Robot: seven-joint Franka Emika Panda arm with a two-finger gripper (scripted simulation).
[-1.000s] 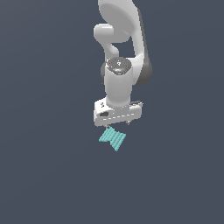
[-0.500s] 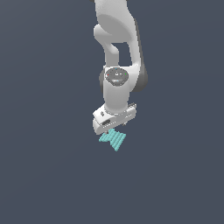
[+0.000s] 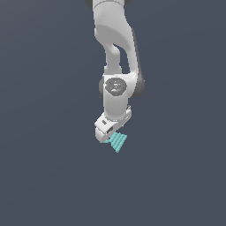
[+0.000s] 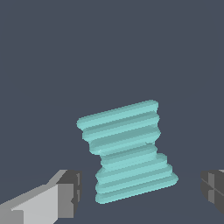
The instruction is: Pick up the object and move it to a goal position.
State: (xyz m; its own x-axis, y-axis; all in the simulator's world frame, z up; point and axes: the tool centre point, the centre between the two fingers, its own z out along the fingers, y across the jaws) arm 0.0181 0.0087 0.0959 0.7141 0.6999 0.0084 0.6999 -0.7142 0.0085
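Note:
The object (image 4: pixel 129 151) is a teal ribbed block with a narrow waist. In the wrist view it sits between my two fingers, with a gap on each side. One finger (image 4: pixel 65 194) and the other finger (image 4: pixel 213 188) stand apart from it, not touching. My gripper (image 4: pixel 140 192) is open around the block. In the exterior view the gripper (image 3: pixel 110 137) points down just over the object (image 3: pixel 118 142), and the white hand hides part of it.
A plain dark grey surface (image 3: pixel 48 167) lies all around. The white arm (image 3: pixel 115 53) rises above the hand to the top edge of the exterior view.
The hand has come down closer to the teal block and the wrist has turned. The block has stayed in about the same place.

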